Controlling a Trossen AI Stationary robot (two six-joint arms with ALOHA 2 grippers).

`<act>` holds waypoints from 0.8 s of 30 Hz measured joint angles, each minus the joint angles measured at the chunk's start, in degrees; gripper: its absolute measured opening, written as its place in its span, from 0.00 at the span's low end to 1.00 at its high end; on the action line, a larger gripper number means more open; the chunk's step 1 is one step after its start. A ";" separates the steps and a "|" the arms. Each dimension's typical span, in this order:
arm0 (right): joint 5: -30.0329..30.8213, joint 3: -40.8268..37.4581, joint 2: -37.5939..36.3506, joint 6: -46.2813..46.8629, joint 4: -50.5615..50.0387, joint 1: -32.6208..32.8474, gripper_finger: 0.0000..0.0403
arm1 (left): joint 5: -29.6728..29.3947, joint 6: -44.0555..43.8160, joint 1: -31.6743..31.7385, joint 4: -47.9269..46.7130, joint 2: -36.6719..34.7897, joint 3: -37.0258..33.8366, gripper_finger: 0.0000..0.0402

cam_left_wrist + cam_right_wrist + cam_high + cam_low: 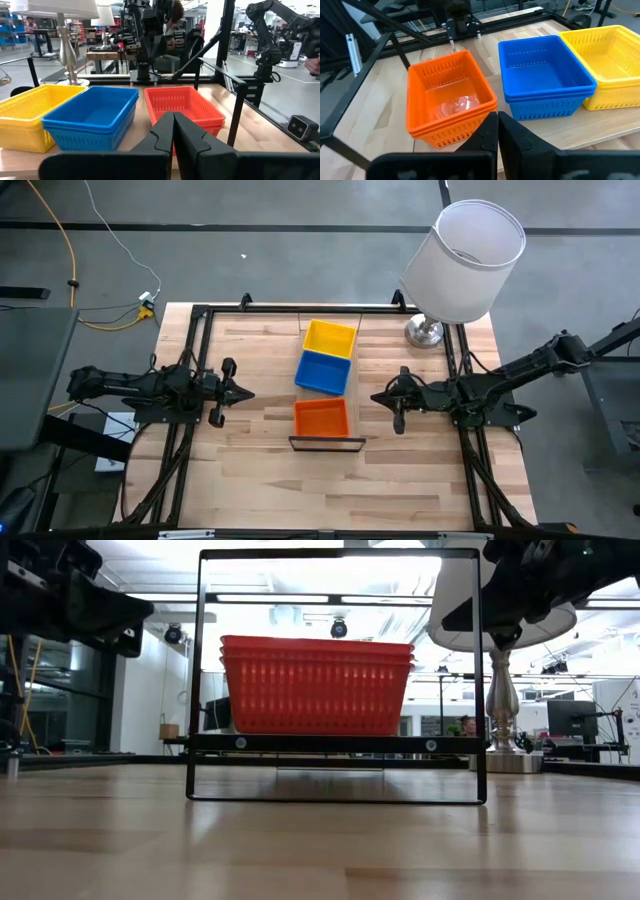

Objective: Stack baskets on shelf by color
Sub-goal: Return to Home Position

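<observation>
Sorting task near completion. A long, narrow light-wood shelf (pixel 328 440) with thin black metal end rails runs down the middle of the butcher-block tabletop (pixel 250 470). It carries three nested groups of shallow rectangular plastic mesh baskets in a row: the yellow stack (pixel 329 338) at the far end, the blue stack (pixel 323 372) in the middle and touching it, and the orange-red stack (pixel 321 418) at the near end, just beside the blue. No loose basket shows on the tabletop in any view.

The left end effector (pixel 243 392) hovers beside the shelf on its left, and the right end effector (pixel 378 397) hovers on its right. Both are apart from the baskets. Each wrist view shows its own two dark fingers clenched together with nothing between them.

The step in hand appears to be the retreat to the parked pose, with the stacking itself apparently done. The next move calls only for drawing each arm back along its own side, clear of the black rail and of the table lamp (pixel 465 260) with white drum shade and chrome base at the far right corner.

No brand, label or writing can be read on the baskets, shelf or arms.
</observation>
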 joint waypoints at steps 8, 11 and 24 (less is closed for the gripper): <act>-1.06 0.00 -3.72 -0.48 -4.00 0.03 0.00 | -0.22 -1.18 0.00 -0.17 0.02 0.02 0.00; 0.34 0.00 -7.49 -1.74 -6.90 0.14 0.00 | -0.26 -2.32 0.02 -0.20 0.04 0.04 0.00; -14.59 -19.46 -24.38 -10.52 18.66 -5.52 0.00 | -0.37 -3.13 0.02 -0.29 0.04 0.07 0.00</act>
